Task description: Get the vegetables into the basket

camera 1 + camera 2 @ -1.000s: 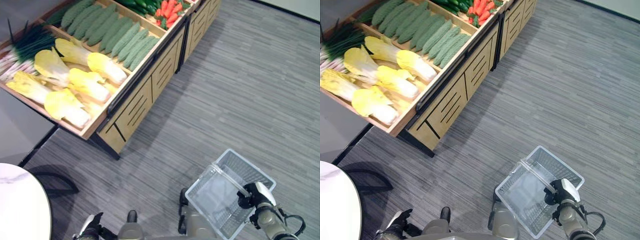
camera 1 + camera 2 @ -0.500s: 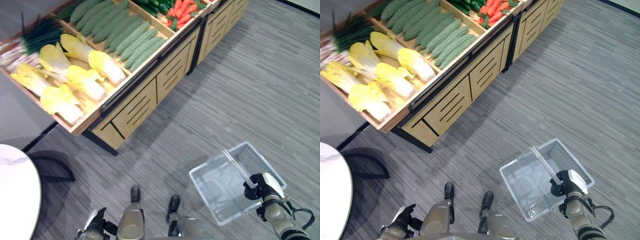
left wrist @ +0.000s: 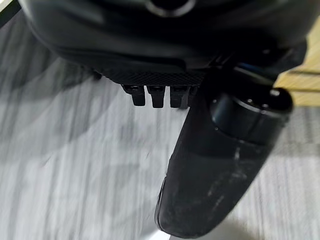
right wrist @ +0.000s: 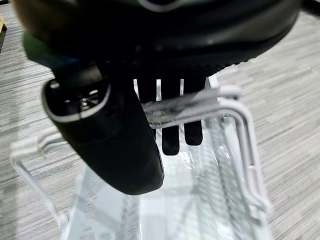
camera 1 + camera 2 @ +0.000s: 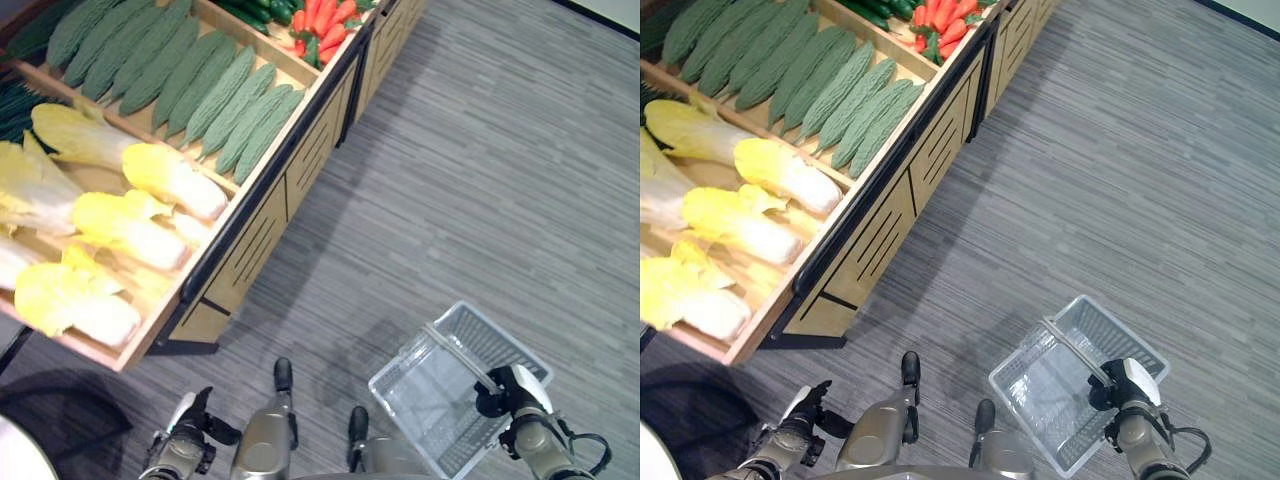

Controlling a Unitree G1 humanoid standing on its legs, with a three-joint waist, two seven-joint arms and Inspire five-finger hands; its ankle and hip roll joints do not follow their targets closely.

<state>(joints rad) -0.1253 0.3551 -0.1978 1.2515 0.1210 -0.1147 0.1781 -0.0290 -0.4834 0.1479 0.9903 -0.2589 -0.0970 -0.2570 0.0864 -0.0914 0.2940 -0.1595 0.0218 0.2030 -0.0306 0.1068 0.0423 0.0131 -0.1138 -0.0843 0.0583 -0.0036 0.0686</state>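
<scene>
From the left eye view, the wooden display stand (image 5: 250, 210) runs along the upper left, its sloped trays holding pale yellow napa cabbages (image 5: 130, 225), bumpy green bitter gourds (image 5: 215, 95) and, further up, red carrots (image 5: 320, 15). The clear plastic basket (image 5: 430, 385) hangs low on the right, empty, well apart from the stand, with the right robot hand (image 5: 497, 392) at its handle. The left robot hand (image 5: 178, 440) hangs low at the bottom left, over grey floor (image 5: 500, 180).

The right eye view gives the same layout; the cabbages lie in the nearest tray, gourds beyond them.

In the left wrist view the left robot hand (image 3: 165, 95) has its fingers curled in short against the palm, holding nothing.

In the right wrist view the right robot hand (image 4: 170, 125) has its fingers hooked over the basket's white handle (image 4: 200, 102), the thumb alongside.

I would judge the cabbages bulky, leafy and easily bruised, best taken round the firm white base. The gourds look stiff, light and ridged, so a grasp across the middle should hold.
</scene>
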